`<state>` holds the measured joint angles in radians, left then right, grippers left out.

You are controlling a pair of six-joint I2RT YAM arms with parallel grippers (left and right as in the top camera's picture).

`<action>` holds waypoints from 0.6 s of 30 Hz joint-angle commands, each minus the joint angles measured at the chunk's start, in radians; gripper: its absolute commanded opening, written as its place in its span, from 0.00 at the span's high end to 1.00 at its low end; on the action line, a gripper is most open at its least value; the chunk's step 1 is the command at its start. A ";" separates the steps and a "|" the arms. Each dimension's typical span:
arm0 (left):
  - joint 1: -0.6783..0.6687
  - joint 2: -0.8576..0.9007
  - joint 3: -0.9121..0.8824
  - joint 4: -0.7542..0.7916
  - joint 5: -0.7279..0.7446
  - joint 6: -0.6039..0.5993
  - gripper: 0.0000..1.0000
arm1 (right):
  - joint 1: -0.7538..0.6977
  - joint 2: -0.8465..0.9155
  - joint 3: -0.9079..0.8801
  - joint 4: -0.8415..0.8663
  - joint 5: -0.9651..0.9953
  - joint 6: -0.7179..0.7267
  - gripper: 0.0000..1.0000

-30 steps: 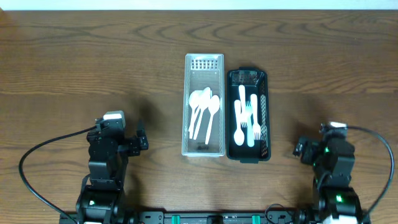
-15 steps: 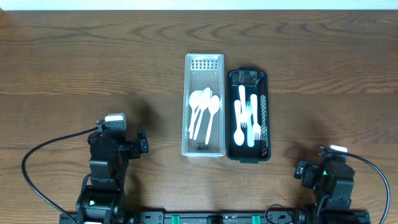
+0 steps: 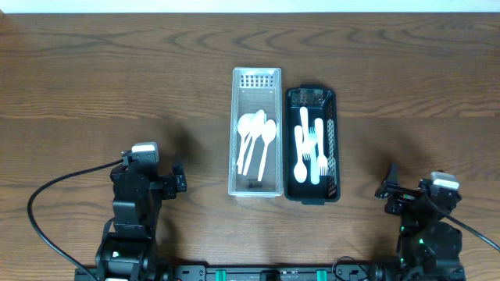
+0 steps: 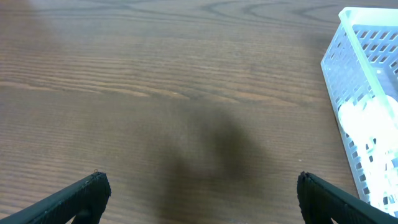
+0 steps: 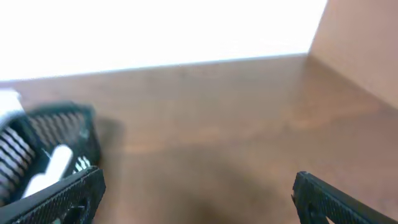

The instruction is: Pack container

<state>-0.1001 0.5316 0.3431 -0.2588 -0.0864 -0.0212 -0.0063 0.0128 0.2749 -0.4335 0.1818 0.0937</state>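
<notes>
— Both sets of fingers: state?
— Left fingers (image 4: 81, 196) spread wide, nothing between, bare counter (image 4: 186, 93) below. Right fingers (image 5: 62, 196) spread wide too, empty.
— Arms?
— Left arm (image 3: 134, 195) and right arm (image 3: 426, 215) low at the near counter edge, well apart, one each side.
— Containers?
— Mid-counter, beyond the arms, side by side, long walls touching or nearly. Clear bin (image 3: 234, 133) left, black bin (image 3: 334, 140) right.
— Contents?
— Clear bin: white spoons (image 3: 256, 140), bowls at the far end. Black bin: white forks (image 3: 319, 152) plus at least one spoon, jumbled.
— Wrist views?
— Left wrist catches the clear bin's perforated wall at its right edge. Right wrist is blurred; black bin at its left edge.
</notes>
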 commanded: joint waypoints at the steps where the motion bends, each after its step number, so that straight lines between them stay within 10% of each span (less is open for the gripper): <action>1: -0.002 -0.004 0.006 0.001 -0.012 0.013 0.02 | 0.033 -0.007 -0.005 0.054 -0.014 -0.027 0.01; 18: -0.002 -0.004 0.006 0.001 -0.012 0.013 0.02 | 0.047 -0.008 -0.269 0.512 -0.202 -0.144 0.01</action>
<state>-0.1001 0.5316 0.3431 -0.2584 -0.0864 -0.0212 0.0288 0.0109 0.0109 0.0952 0.0776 -0.0135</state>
